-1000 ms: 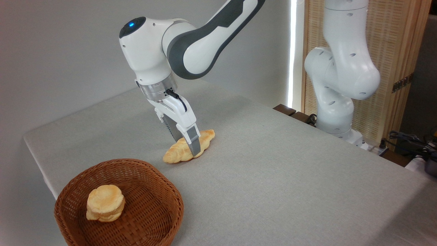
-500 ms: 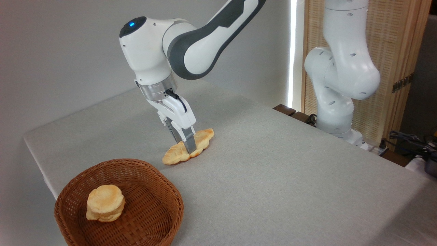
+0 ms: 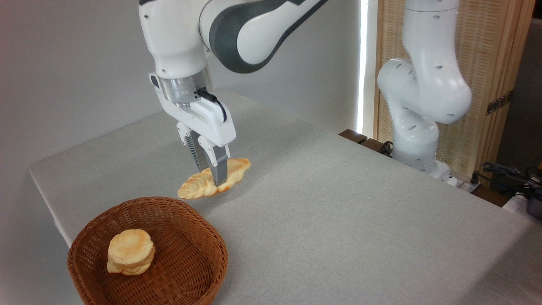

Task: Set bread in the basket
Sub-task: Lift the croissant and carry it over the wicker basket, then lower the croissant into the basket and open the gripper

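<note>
The bread (image 3: 237,167), a long golden-tan braided loaf, hangs just above the grey table, held around its middle. My gripper (image 3: 212,177) is shut on it, fingers pointing down, one finger across the loaf's near side. The basket (image 3: 192,212), a round reddish-brown wicker one, sits at the table's front left corner, below and left of the loaf. Its rim is a short way from the loaf's left tip.
A small round stacked bun (image 3: 130,251) lies inside the basket on its left side. The table's left edge (image 3: 46,203) runs close past the basket. The arm's white base (image 3: 419,106) stands at the back right, with cables (image 3: 508,176) beside it.
The gripper closed on the loaf, then lifted it off the table and carried it left toward the basket. The wrist has straightened to a more vertical stance.
</note>
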You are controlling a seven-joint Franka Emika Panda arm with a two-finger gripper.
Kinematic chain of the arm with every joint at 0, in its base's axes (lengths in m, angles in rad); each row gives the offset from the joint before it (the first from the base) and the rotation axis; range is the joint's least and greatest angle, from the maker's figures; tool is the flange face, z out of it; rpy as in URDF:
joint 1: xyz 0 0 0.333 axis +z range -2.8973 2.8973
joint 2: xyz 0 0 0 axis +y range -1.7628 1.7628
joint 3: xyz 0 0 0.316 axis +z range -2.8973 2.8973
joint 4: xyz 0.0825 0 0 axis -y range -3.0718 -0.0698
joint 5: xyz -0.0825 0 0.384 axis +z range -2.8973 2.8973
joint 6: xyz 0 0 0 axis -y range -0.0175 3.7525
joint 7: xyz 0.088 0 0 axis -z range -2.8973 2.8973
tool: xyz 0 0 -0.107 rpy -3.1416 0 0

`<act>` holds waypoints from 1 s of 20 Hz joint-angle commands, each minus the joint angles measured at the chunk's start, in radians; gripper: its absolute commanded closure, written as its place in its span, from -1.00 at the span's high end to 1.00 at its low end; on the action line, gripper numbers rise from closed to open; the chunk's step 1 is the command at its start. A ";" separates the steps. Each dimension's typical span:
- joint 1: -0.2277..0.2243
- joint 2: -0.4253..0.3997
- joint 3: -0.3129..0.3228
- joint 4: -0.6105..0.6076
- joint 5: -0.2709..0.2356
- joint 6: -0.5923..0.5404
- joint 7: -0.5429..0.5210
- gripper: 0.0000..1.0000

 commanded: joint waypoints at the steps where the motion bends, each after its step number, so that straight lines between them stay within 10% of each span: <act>1: -0.004 0.002 0.024 0.041 -0.019 0.001 0.040 -0.04; 11: -0.003 0.032 0.095 0.055 -0.056 0.316 0.031 0.36; 14: -0.003 0.063 0.103 0.067 -0.086 0.406 0.030 1.00; 20: -0.003 0.111 0.116 0.082 -0.091 0.488 0.028 1.00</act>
